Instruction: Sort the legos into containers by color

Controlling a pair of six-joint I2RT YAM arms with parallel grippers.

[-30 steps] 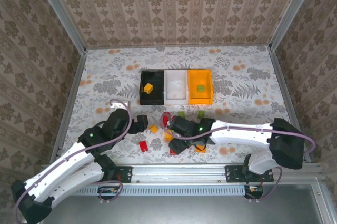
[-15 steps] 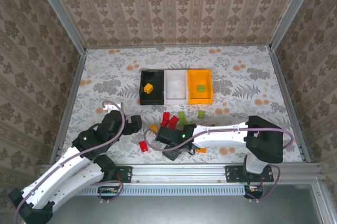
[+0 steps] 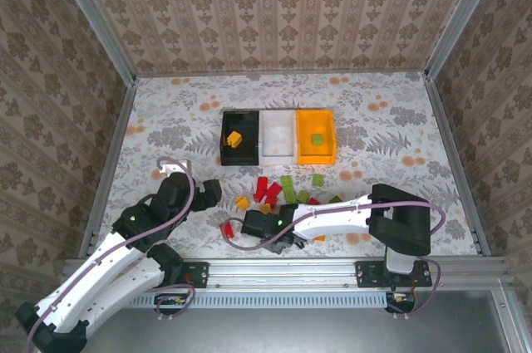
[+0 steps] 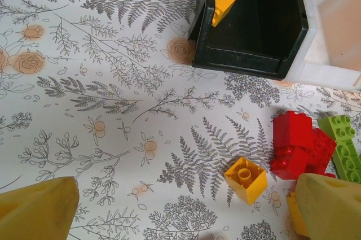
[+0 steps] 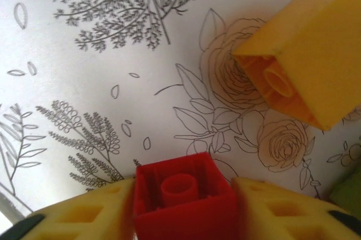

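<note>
The red brick (image 5: 181, 195) sits on the table (image 5: 84, 82) between the fingers (image 5: 84, 217) of the right gripper (image 5: 183, 226); both yellow pads lie flat against its sides, so it is pinched, though as far as I can tell not lifted. A tipped orange brick (image 5: 304, 76) lies at 1 o'clock from it, apart, with its hollow underside showing.

From above, this grip happens at 7 o'clock of the loose pile (image 3: 278, 191), near the table's front edge; the three bins stand in a row at 12 o'clock of the pile.

The step in hand, I judge, is the grasp of a red brick.

- **Lift:** the next move calls for a straight lift, clear of the tipped neighbour.
- **Carry:** then a carry toward 1 o'clock to the bins.
- **Which bin:** the black bin (image 3: 224, 154) holds an orange piece (image 3: 234, 139) and the orange bin (image 3: 303, 154) a green brick (image 3: 315, 139); so the white bin (image 3: 278, 156) between them is probably red's place.
- **Release:** it should come low inside the walls, since the brick is small and could bounce out.

The left gripper (image 4: 180, 212) hovers at 9 o'clock of the pile, its fingers (image 4: 34, 206) spread wide with nothing held; an overturned orange brick (image 4: 246, 179) rests on the table just inside its right finger; that looks a likely later pick.
</note>
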